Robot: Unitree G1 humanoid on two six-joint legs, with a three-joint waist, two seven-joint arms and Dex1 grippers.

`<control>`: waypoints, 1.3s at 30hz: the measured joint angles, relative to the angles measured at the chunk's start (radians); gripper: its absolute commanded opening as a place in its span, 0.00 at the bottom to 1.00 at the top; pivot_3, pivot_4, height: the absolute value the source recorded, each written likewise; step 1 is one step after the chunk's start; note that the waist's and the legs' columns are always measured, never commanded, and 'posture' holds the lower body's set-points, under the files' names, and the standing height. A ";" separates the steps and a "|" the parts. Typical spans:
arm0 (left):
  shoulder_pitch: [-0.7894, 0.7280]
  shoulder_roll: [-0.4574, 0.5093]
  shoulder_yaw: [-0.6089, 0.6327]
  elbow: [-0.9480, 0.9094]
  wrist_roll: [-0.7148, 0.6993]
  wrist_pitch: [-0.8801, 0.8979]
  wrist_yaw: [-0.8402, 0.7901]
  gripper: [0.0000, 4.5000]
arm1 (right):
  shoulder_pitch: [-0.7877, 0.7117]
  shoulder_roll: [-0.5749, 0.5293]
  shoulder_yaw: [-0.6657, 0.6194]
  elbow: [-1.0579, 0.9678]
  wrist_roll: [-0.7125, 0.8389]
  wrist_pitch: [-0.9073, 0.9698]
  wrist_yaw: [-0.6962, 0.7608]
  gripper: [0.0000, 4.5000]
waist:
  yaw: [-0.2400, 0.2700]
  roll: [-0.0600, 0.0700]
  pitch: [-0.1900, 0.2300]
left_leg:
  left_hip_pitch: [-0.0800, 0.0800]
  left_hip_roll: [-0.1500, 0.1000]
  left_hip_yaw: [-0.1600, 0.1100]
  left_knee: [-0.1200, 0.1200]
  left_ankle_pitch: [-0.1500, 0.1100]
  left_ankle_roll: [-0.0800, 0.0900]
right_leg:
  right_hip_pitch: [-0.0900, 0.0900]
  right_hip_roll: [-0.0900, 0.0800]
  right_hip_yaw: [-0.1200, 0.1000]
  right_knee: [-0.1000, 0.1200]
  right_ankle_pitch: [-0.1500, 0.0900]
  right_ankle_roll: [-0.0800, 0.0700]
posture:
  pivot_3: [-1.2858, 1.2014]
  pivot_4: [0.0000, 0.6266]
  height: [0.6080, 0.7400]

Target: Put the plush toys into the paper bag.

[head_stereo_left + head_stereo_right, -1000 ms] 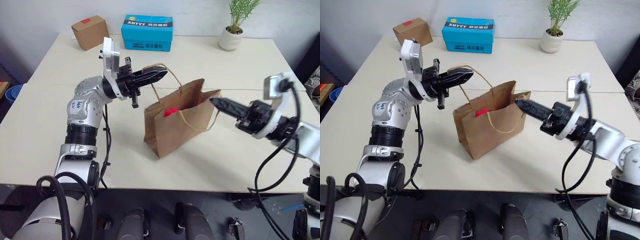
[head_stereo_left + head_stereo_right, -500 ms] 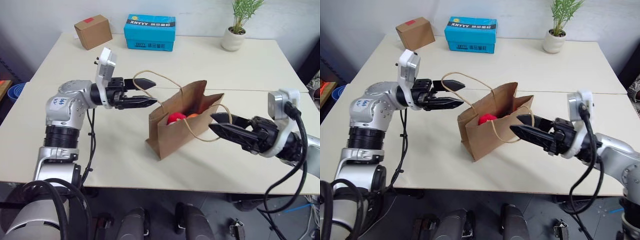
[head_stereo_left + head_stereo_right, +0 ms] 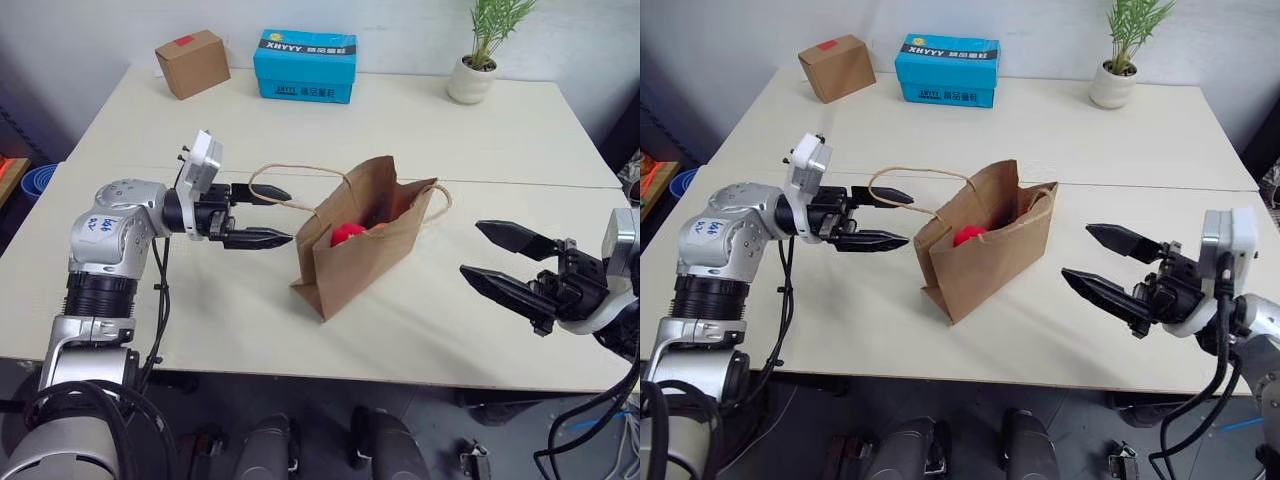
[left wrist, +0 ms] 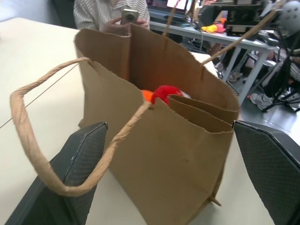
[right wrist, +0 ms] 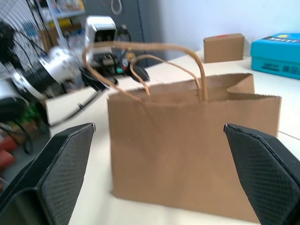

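The brown paper bag [image 3: 365,240] stands open-mouthed on the table [image 3: 200,300]. Inside it lie the red plush toy [image 3: 346,233] and the orange one [image 3: 377,228], also seen as red toy [image 4: 167,93] and orange toy [image 4: 147,95]. My left gripper [image 3: 286,215] is open just left of the bag, pointing at it. One cord handle [image 4: 33,140] loops loosely between its fingers [image 4: 79,159] without being pinched. My right gripper [image 3: 472,248] hangs open to the bag's right, well apart from it. The bag [image 5: 192,140] sits framed between its fingers [image 5: 61,164].
A cardboard box [image 3: 193,62], a blue box [image 3: 305,65] and a potted plant [image 3: 474,70] stand along the table's far edge. A person holding a phone [image 4: 112,14] sits beyond the bag in the left wrist view. A seam [image 3: 520,183] crosses the tabletop.
Both grippers went from shut to open and let go of the bag's handles. The left one drew back left and lower, the right one back to the right. The bag stays standing.
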 measured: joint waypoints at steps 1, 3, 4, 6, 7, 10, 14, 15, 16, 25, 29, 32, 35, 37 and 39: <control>-0.003 -0.012 0.028 0.002 -0.029 0.052 0.036 0.99 | 0.010 0.004 0.010 0.002 -0.026 -0.020 0.014 1.00 | 0.000 0.000 0.000 | 0.000 0.000 0.000 0.000 0.000 0.000 | 0.000 0.000 0.000 0.000 0.000 0.000 | 0.52 0.24 1.00; -0.019 -0.027 0.073 -0.002 -0.098 0.178 0.088 0.99 | 0.017 0.026 0.035 0.004 -0.061 -0.052 0.028 1.00 | -0.001 0.000 0.000 | 0.000 0.000 -0.001 0.001 0.000 0.000 | 0.001 0.000 0.001 0.001 0.000 0.000 | 0.52 0.24 1.00; -0.022 -0.026 0.078 -0.012 -0.120 0.226 0.098 0.99 | 0.017 0.035 0.042 0.005 -0.072 -0.063 0.031 1.00 | -0.001 0.000 0.000 | 0.000 0.000 -0.001 0.001 0.000 0.000 | 0.001 0.000 0.001 0.001 0.000 0.000 | 0.52 0.24 1.00; -0.024 0.000 0.068 -0.024 -0.160 0.375 0.120 0.99 | 0.013 0.048 0.067 0.007 -0.099 -0.091 0.033 1.00 | -0.002 0.000 0.000 | 0.000 0.000 -0.001 0.001 0.000 0.000 | 0.001 0.000 0.001 0.001 0.000 0.000 | 0.52 0.24 1.00; -0.023 0.010 0.062 -0.023 -0.160 0.419 0.129 0.99 | 0.014 0.053 0.069 0.008 -0.106 -0.098 0.033 1.00 | -0.002 0.000 0.000 | 0.000 0.000 -0.001 0.001 0.000 0.000 | 0.000 0.000 0.000 0.001 0.000 0.000 | 0.52 0.24 1.00; -0.026 0.028 0.057 -0.007 -0.193 0.571 0.160 0.99 | 0.014 0.074 0.072 0.015 -0.117 -0.111 0.031 1.00 | -0.002 0.000 0.000 | 0.001 0.000 -0.001 0.001 0.000 0.000 | 0.000 0.000 0.000 0.002 0.000 0.000 | 0.52 0.24 1.00; -0.071 -0.013 0.169 0.048 -0.233 0.651 0.275 0.99 | 0.003 0.110 0.109 0.017 -0.134 -0.134 0.020 1.00 | -0.002 -0.001 0.000 | 0.000 0.000 -0.002 0.003 0.000 -0.001 | 0.001 -0.001 0.002 0.002 0.000 0.000 | 0.52 0.24 1.00; -0.042 -0.003 0.165 -0.012 -0.219 0.584 0.267 0.99 | 0.004 0.118 0.112 0.017 -0.142 -0.143 0.018 1.00 | -0.002 -0.001 0.000 | 0.000 0.000 -0.001 0.003 -0.001 -0.001 | 0.001 -0.001 0.003 0.002 0.000 0.000 | 0.52 0.24 1.00; -0.008 0.008 0.154 -0.060 -0.199 0.511 0.248 0.99 | 0.006 0.120 0.113 0.017 -0.146 -0.148 0.017 1.00 | -0.003 -0.001 0.000 | 0.001 0.000 -0.001 0.002 -0.001 -0.002 | 0.001 -0.001 0.003 0.002 0.000 0.000 | 0.52 0.24 1.00; 0.356 0.118 0.159 -0.377 -0.106 0.114 0.131 0.99 | 0.081 0.098 0.103 0.035 -0.294 -0.360 0.152 1.00 | -0.004 0.000 0.000 | 0.004 0.002 0.000 0.001 -0.002 -0.003 | 0.002 -0.001 0.005 0.001 -0.001 -0.002 | 0.52 0.24 1.00; 0.471 0.025 0.146 -0.522 -0.097 0.080 0.256 0.99 | 0.104 0.103 0.106 0.066 -0.353 -0.492 0.224 1.00 | 0.004 0.000 0.000 | 0.004 0.001 -0.002 0.003 -0.002 -0.002 | 0.004 -0.002 0.005 0.001 -0.001 -0.002 | 0.52 0.24 1.00; 0.520 -0.095 0.106 -0.650 -0.106 0.097 0.401 0.99 | 0.121 0.117 0.118 0.066 -0.361 -0.527 0.238 1.00 | 0.001 0.000 0.000 | 0.005 0.002 -0.003 0.003 -0.003 -0.002 | 0.006 -0.004 0.005 0.000 -0.001 -0.002 | 0.52 0.24 1.00; 0.568 -0.144 0.018 -0.721 -0.083 0.103 0.499 0.99 | 0.128 0.117 0.139 0.067 -0.361 -0.536 0.240 1.00 | -0.002 0.000 0.000 | 0.006 0.003 -0.003 0.003 -0.003 -0.003 | 0.006 -0.003 0.005 0.001 -0.001 -0.002 | 0.52 0.24 1.00; 0.569 -0.185 0.004 -0.730 -0.077 0.106 0.563 0.99 | 0.130 0.117 0.140 0.068 -0.360 -0.536 0.239 1.00 | -0.001 0.000 0.000 | 0.007 0.003 -0.003 0.003 -0.003 -0.003 | 0.007 -0.003 0.005 0.000 -0.002 -0.003 | 0.52 0.24 1.00; 0.569 -0.225 -0.018 -0.741 -0.059 0.109 0.639 0.99 | 0.131 0.117 0.141 0.068 -0.359 -0.535 0.237 1.00 | 0.000 0.000 0.000 | 0.007 0.003 -0.003 0.003 -0.003 -0.003 | 0.007 -0.003 0.005 0.000 -0.002 -0.003 | 0.52 0.24 1.00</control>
